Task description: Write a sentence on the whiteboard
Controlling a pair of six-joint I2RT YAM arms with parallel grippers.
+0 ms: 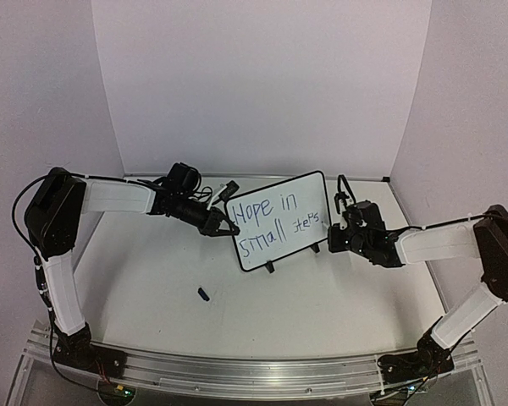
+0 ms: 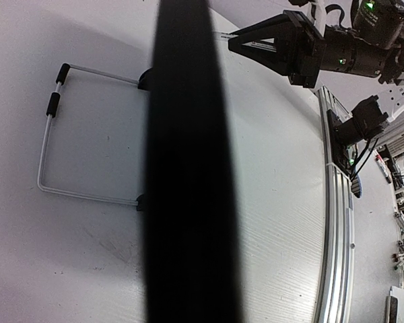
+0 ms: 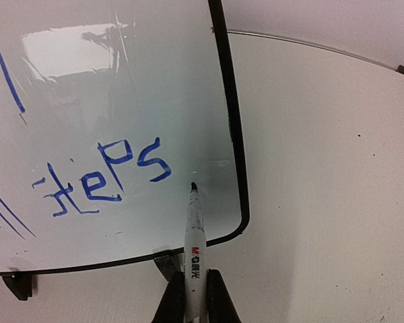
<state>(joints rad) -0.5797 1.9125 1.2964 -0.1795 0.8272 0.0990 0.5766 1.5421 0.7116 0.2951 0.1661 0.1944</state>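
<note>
Marker (image 3: 194,239) gripped in right hand (image 3: 194,299), tip by sentence (image 1: 256,210); left hand (image 1: 223,223) clamps whiteboard (image 3: 121,87) edge.

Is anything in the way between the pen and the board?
No, nothing visible. The right end effector holds the marker with its tip just past "steps", and only bare whiteboard faces the tip.

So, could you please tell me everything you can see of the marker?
The marker is a slim white pen with a red M&G logo on its barrel and a dark, uncapped tip. Its rear end is clamped in the right gripper, and its tip sits at the whiteboard just right of "steps"; contact is unclear.
</note>
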